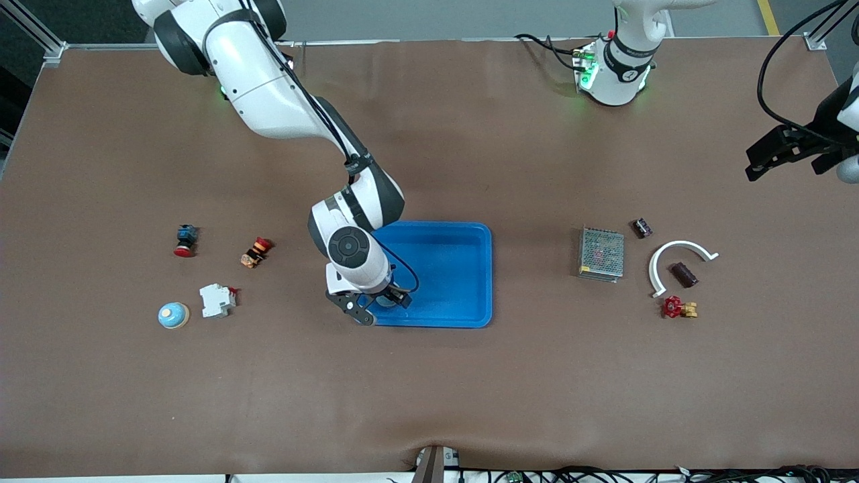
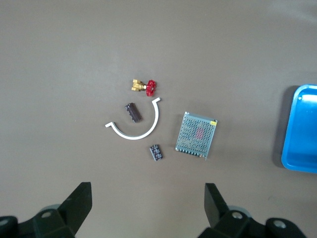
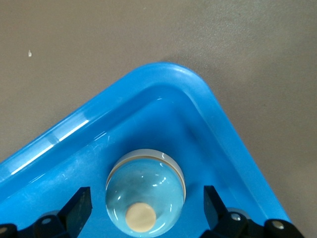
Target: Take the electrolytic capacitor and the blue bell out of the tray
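A light blue dome bell (image 3: 146,191) with a cream button sits in the blue tray (image 1: 456,248), in the tray's corner nearest the camera at the right arm's end. My right gripper (image 3: 147,198) is open around it, with a gap on each side; in the front view this gripper (image 1: 379,305) hides most of the bell. The capacitor (image 1: 685,274), a dark brown cylinder, lies on the table inside a white curved piece (image 1: 678,258); it also shows in the left wrist view (image 2: 132,112). My left gripper (image 1: 782,155) hangs open and empty, high over the left arm's end of the table.
A second blue bell (image 1: 173,315), a white breaker (image 1: 217,300), a red-and-blue pushbutton (image 1: 186,240) and an orange switch (image 1: 256,252) lie toward the right arm's end. A mesh power supply (image 1: 601,253), a small dark module (image 1: 642,228) and a red valve (image 1: 678,308) surround the capacitor.
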Controlling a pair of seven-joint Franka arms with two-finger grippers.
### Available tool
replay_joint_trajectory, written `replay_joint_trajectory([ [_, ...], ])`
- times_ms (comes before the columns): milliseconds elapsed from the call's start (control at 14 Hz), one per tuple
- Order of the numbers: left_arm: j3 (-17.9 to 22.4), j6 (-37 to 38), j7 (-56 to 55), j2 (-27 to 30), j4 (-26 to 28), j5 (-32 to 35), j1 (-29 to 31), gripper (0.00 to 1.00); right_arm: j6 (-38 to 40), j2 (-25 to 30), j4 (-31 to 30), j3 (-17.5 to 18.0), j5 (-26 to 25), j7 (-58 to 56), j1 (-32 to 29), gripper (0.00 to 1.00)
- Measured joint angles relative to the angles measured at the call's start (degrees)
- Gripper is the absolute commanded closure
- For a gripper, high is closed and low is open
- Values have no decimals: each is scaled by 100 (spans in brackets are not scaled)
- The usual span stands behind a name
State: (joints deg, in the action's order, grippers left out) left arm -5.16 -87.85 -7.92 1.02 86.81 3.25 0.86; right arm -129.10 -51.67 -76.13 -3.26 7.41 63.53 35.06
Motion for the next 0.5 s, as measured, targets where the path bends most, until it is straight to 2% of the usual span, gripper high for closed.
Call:
replay_joint_trajectory([
  [143, -1, 94, 0, 59, 20, -4, -47, 0, 0, -1, 0, -1, -1, 0, 0, 0],
  [356, -2, 143, 0, 117, 26, -4, -90, 0, 0, -8, 0, -1, -1, 0, 0, 9],
  [499, -1, 147, 0, 118, 38, -5, -90, 0, 0, -12, 0, -1, -1, 0, 0, 10],
])
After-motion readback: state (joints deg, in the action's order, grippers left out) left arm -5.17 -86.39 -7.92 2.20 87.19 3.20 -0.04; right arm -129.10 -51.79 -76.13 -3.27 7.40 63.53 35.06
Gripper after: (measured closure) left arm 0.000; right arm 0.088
